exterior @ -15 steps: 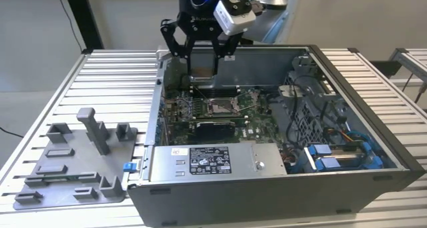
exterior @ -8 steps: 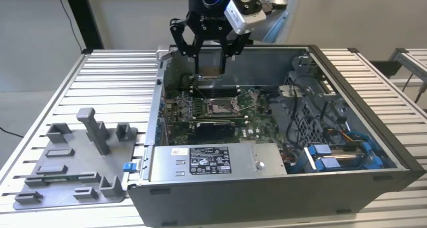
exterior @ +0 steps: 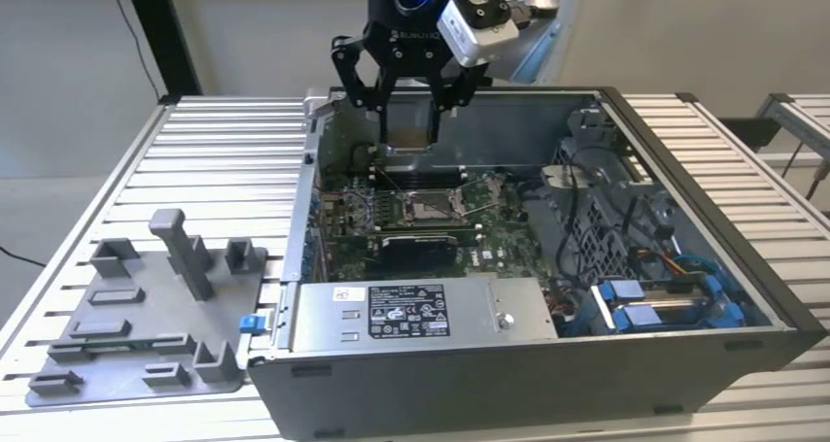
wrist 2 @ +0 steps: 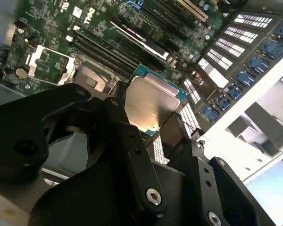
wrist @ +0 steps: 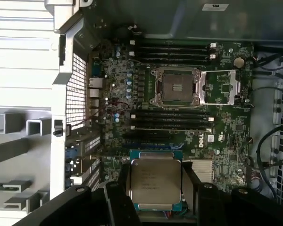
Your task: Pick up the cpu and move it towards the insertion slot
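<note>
Jaws: closed narrowly on the cpu [wrist: 155, 181], pressing two opposite edges.
Cpu: silvery top facing both wrist views, held above the green board [wrist: 226, 136], near the computer case [exterior: 519, 374] rear wall.
Insertion slot [wrist: 175, 88]: lid open, well apart from the cpu.
Writing: white label [exterior: 408, 323] on the power supply, not legible.
</note>
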Controlling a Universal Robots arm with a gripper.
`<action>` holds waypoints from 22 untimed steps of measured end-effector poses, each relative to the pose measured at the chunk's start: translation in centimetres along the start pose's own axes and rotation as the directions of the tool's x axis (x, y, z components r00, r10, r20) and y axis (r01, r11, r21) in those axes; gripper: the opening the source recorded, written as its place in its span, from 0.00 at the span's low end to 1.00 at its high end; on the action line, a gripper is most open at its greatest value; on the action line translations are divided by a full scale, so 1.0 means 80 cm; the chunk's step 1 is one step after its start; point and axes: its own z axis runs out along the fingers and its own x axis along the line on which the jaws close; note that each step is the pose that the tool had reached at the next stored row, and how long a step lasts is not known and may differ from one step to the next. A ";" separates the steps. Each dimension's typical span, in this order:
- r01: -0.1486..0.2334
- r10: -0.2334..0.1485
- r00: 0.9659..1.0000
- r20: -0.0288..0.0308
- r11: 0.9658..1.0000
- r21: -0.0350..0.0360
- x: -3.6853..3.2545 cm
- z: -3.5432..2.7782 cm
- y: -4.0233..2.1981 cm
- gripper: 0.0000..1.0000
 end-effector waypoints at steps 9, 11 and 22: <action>0.000 0.000 1.000 0.000 1.000 0.000 -0.0350 0.0008 -0.0005 0.00; 0.000 0.000 1.000 0.000 1.000 0.000 -0.0429 0.0013 -0.0007 0.00; 0.001 -0.001 1.000 0.000 1.000 0.000 -0.0440 0.0044 0.0355 0.00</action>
